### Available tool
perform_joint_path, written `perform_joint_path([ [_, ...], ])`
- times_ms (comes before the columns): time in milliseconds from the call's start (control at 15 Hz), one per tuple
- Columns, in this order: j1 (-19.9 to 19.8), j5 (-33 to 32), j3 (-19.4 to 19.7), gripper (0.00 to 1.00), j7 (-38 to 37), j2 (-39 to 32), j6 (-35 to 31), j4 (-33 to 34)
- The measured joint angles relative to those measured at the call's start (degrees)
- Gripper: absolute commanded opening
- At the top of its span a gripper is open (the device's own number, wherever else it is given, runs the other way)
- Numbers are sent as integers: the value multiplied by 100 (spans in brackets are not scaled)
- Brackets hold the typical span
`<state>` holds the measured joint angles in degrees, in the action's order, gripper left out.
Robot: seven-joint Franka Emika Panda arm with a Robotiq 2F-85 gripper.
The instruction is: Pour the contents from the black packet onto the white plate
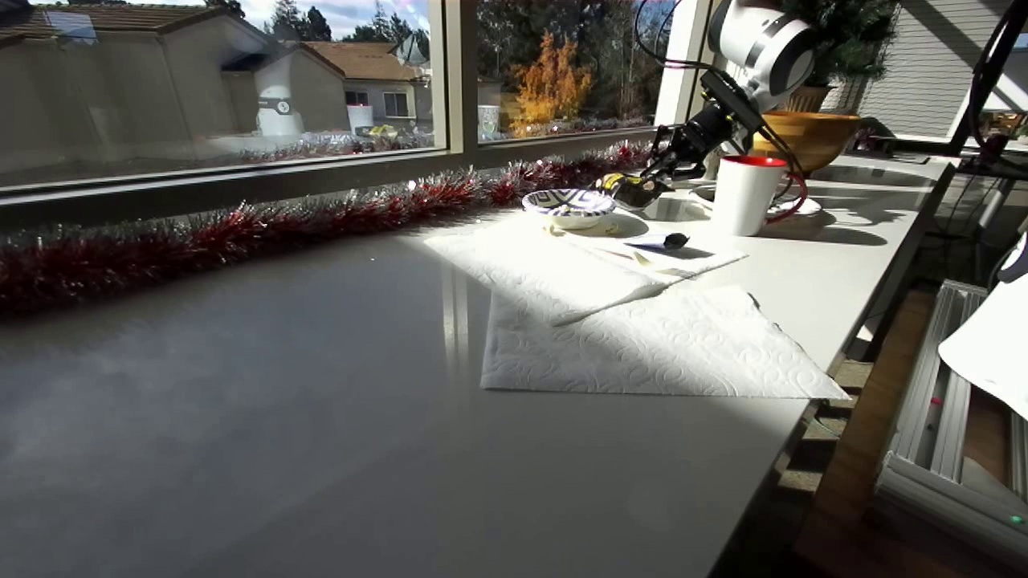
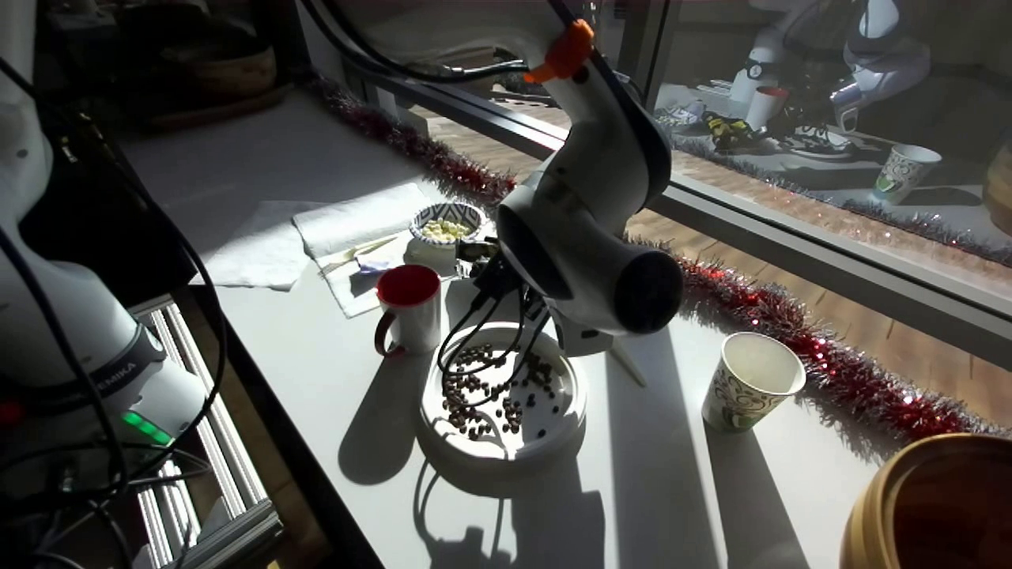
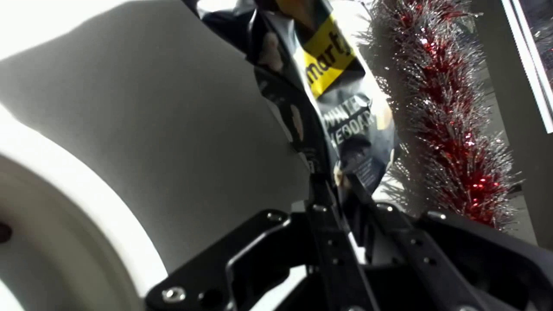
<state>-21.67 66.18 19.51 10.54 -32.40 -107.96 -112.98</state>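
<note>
The black packet [image 3: 322, 99] has a yellow label and white lettering. It lies low by the table, seen from the side in an exterior view as black packet [image 1: 633, 191], just beside the white plate [image 1: 567, 201]. That plate is small and bowl-like, with a dark blue pattern; pale popcorn [image 2: 444, 230] sits in it. My gripper [image 3: 338, 183] is at the near end of the packet, its fingertips slightly apart with the packet's edge between them. No firm squeeze shows. The arm hides most of the packet in an exterior view.
A white mug [image 2: 419, 320] with red inside stands beside a round white dish [image 2: 429, 407] of dark beans. A paper cup [image 2: 747, 391] and an orange-brown bowl [image 1: 811, 132] are farther off. Tinsel [image 1: 241, 241] runs along the window. Paper towels [image 1: 634, 361] lie spread on the table.
</note>
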Motion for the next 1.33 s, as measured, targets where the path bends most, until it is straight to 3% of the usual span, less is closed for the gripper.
perform_joint_path([
  [267, -3, -23, -19, 76, -31, 100, 126, 1],
  [467, -16, -23, -19, 96, -362, 505, 705, -74],
  [533, -11, -23, -22, 99, -396, 716, 922, -132],
  [667, 59, -79, -30, 100, -379, 1222, 1154, -320],
  [867, 389, -846, -59, 100, -437, 2075, 1087, -591],
  [1067, 886, -1418, -385, 100, -737, 2872, 297, -929],
  [1333, 1468, -2280, -1093, 100, -1342, 3714, -641, -1532],
])
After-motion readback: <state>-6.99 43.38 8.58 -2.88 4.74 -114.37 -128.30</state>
